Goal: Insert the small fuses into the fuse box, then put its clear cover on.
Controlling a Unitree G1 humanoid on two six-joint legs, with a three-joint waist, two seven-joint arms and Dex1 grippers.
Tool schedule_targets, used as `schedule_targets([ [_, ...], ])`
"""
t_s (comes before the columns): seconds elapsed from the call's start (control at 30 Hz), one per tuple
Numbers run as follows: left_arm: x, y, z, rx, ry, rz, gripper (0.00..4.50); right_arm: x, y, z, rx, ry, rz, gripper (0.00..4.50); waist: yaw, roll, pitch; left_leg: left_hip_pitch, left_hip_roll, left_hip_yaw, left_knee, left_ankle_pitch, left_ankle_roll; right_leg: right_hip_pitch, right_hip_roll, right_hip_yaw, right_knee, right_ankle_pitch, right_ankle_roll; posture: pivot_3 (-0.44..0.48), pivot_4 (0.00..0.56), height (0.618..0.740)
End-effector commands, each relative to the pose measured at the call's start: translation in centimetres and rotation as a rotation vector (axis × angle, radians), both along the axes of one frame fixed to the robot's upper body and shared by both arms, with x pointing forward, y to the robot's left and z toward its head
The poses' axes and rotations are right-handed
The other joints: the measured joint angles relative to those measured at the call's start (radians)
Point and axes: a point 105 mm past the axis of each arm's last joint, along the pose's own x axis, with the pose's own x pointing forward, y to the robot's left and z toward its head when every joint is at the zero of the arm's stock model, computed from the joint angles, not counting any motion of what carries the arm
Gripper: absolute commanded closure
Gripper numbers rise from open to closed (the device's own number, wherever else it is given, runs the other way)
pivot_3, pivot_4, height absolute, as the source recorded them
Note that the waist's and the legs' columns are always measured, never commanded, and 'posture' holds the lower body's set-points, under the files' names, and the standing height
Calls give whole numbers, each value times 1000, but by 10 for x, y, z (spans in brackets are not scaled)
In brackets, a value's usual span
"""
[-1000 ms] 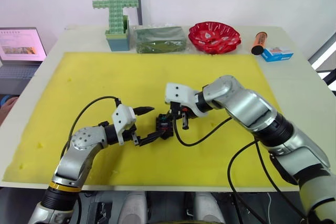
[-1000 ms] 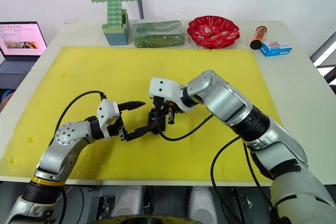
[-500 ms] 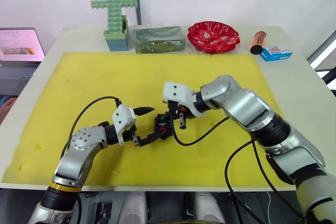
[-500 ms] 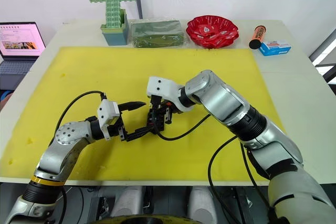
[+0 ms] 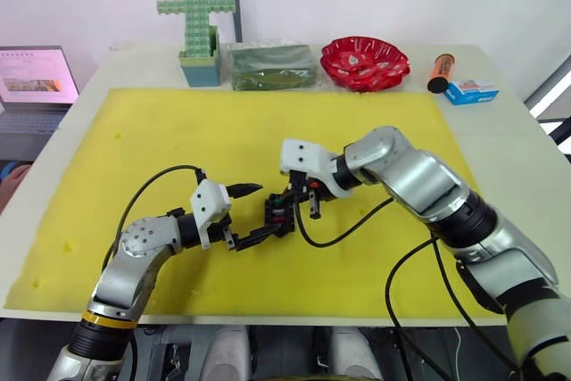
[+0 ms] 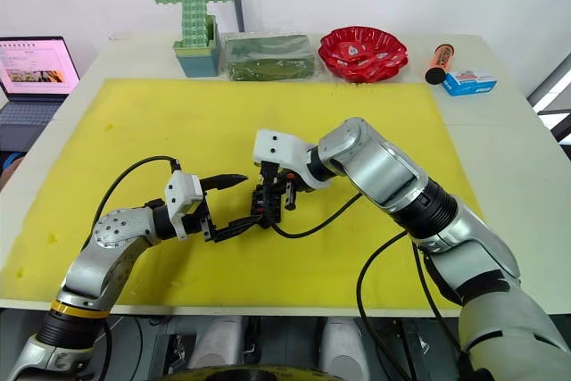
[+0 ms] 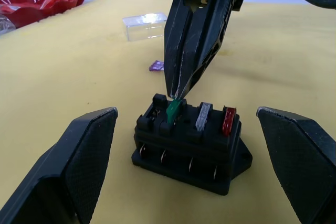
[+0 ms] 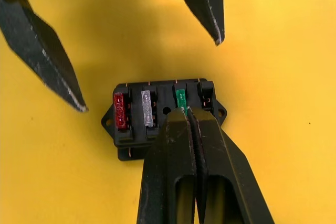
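Holding fuse box (image 8: 164,117): red (image 8: 120,110), grey (image 8: 147,108), green fuse (image 8: 181,98).

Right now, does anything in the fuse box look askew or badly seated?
Yes: the green fuse leans in the fuse box, with the right gripper shut on it.

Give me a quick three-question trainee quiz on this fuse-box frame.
1. True or false: the red fuse already sits in the fuse box.
2. Which fuse is the right gripper pressing on? A) grey B) green C) purple
3. Fill in: the purple fuse lies on the yellow mat between the fuse box and the ____.

Key: 1 true. 2 B, the green fuse, jaws shut on it. 3 clear cover. The left gripper is open, one jaw either side of the box.
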Motion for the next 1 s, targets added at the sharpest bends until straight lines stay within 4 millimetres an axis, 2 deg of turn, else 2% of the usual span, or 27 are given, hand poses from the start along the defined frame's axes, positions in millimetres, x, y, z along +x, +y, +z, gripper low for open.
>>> schedule_targets([
  [0.03,-1,0,12,-1,-54,-10,0,2,-4,4,-14,-20,2,4472,-1,0,0,0,0,0,0,0,0,0,0,0,0,0,0,0,150,740],
  [0.3,0,0,13,0,-56,-12,0,2,-2,16,28,-15,-3,4472,0,0,0,0,0,0,0,0,0,0,0,0,0,0,0,0,150,740],
  [0.67,1,-1,14,2,-60,-15,0,3,8,12,47,-6,-7,4472,-2,0,0,-1,0,0,0,0,0,-1,0,0,0,0,0,0,150,740],
  [1.0,0,0,13,0,-57,-7,0,4,0,17,17,-28,6,4472,0,0,0,-2,0,0,0,0,0,-1,0,0,0,0,0,0,150,740],
])
